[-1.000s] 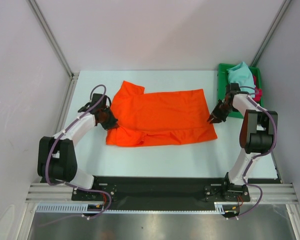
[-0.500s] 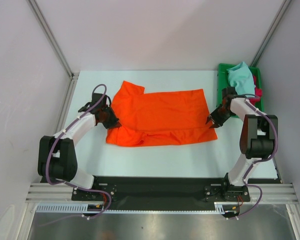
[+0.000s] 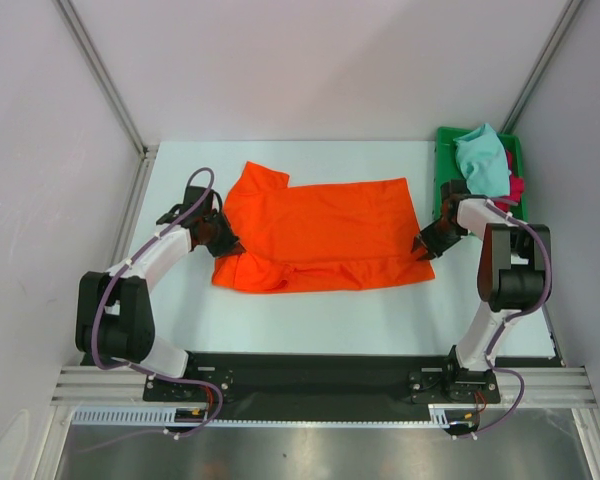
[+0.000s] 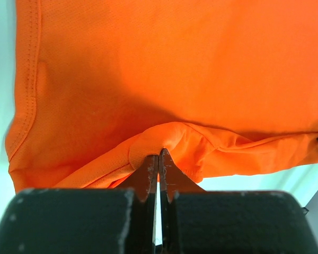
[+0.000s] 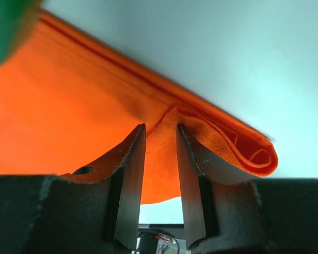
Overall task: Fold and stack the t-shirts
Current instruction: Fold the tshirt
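The orange shirt (image 3: 320, 235) lies spread on the worktop (image 3: 320, 310), its near edge folded over. A tray (image 3: 445, 140) at the far right holds a teal shirt (image 3: 480, 160) and a red shirt (image 3: 517, 187). The left fingers (image 4: 148, 172) are pressed together, pinching the orange shirt's left fold. The right fingers (image 5: 132, 159) stand slightly spread astride its right hem.

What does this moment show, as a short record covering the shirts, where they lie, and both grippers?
orange t-shirt: spread on the table, doubled over along its near edge
left gripper: shut on a pinch of the orange t-shirt's left end
right gripper: jaws apart around the folded hem at the right end; grip unclear
teal t-shirt: bunched in the green tray, far right
red t-shirt: partly showing beside the teal one, in the tray
stack: not yet begun
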`<state>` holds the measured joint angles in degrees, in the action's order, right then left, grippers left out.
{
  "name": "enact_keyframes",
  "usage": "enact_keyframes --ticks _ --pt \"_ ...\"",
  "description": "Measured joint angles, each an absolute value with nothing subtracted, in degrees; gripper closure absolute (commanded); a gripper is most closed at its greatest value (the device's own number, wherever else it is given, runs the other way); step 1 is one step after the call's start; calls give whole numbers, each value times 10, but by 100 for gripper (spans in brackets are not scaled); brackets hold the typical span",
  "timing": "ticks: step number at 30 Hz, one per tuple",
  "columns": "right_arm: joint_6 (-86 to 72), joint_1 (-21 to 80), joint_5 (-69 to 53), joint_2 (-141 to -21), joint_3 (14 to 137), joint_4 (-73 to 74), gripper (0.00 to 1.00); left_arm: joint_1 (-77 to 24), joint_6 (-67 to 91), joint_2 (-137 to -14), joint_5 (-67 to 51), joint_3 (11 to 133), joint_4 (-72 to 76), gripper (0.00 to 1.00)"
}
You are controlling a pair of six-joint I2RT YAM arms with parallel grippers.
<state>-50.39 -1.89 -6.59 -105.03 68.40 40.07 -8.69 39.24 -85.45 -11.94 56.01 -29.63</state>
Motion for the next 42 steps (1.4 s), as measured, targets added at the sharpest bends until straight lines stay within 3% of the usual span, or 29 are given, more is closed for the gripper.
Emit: enact_keyframes --ticks 11,15,17,31,42 --pt "-525 -13 -47 -1056 673 401 79 -86 381 -856 -122 560 -297 100" --pt "-525 -13 -44 -1056 673 403 97 -86 375 -856 -122 560 -297 100" --pt "-525 -13 -44 -1056 673 403 100 -86 374 -856 -122 560 -297 100" --pt "-502 6 -30 -988 675 424 100 -85 368 -849 -120 560 -308 100" --pt "-463 12 -28 -1004 729 422 100 -65 359 -851 -107 563 -312 100"
